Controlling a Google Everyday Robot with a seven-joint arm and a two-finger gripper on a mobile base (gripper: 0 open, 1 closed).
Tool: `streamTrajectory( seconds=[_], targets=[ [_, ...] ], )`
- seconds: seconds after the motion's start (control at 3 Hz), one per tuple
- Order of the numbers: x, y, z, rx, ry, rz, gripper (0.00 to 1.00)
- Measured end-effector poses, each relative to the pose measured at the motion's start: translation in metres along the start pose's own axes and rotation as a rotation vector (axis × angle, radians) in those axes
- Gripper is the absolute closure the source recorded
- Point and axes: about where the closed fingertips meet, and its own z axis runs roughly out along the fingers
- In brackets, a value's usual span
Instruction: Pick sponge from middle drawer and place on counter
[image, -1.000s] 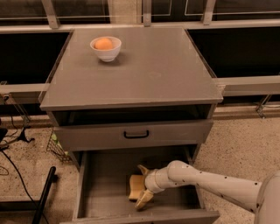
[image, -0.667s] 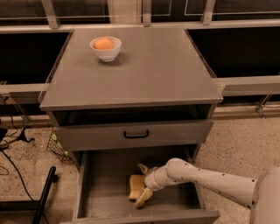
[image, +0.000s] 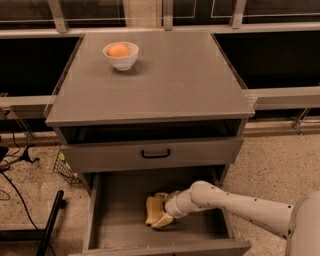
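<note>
— The gripper's fingers have closed in on the sponge since a second ago, as far as we can make out. The arm (image: 240, 206) has crept a shade leftward, and the sponge (image: 151, 210) lies where it lay.

— We agree. Where do we place the gripper (image: 162, 212)?

— Down inside the middle drawer (image: 117, 222), low over its grey floor and hard against the sponge's right side. The sponge sits near the middle of that floor, a little toward the front.

— Why does the arm come in at that slant?

— We judge it is the drawer's doing. It is pulled well out, so the floor lies open from above. The arm enters from the right, over the side wall, with the wrist bent down to meet the foam side-on.

— Has the gripper taken hold?

— We cannot tell. Its cream parts and the pale foam run together, so it may be clamped on the sponge or only set about it. The sponge does appear to rest on the drawer floor, so we count the lift as not yet done.

— What about the counter (image: 180, 87)?

— A white bowl (image: 122, 63) holding an orange ball (image: 118, 49) stands at the back left, well apart from the front edge. We judge the nearer part of the slab to be the natural spot for the sponge. The upper drawer front (image: 200, 150) with its black handle (image: 155, 154) juts out between drawer and counter, so the lift must pass in front of it.
</note>
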Motion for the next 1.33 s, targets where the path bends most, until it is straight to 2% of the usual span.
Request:
streamTrajectory(
  seconds=[0.33,0.67,1.0,1.33],
  targets=[
    [0.0,0.0,0.0,0.0,0.0,0.0,0.71],
    [0.0,0.0,0.0,0.0,0.0,0.0,1.0],
    [0.0,0.0,0.0,0.0,0.0,0.0,1.0],
    [-0.015,0.003,-0.019,0.021,-0.001,0.024,1.0]
  ],
)
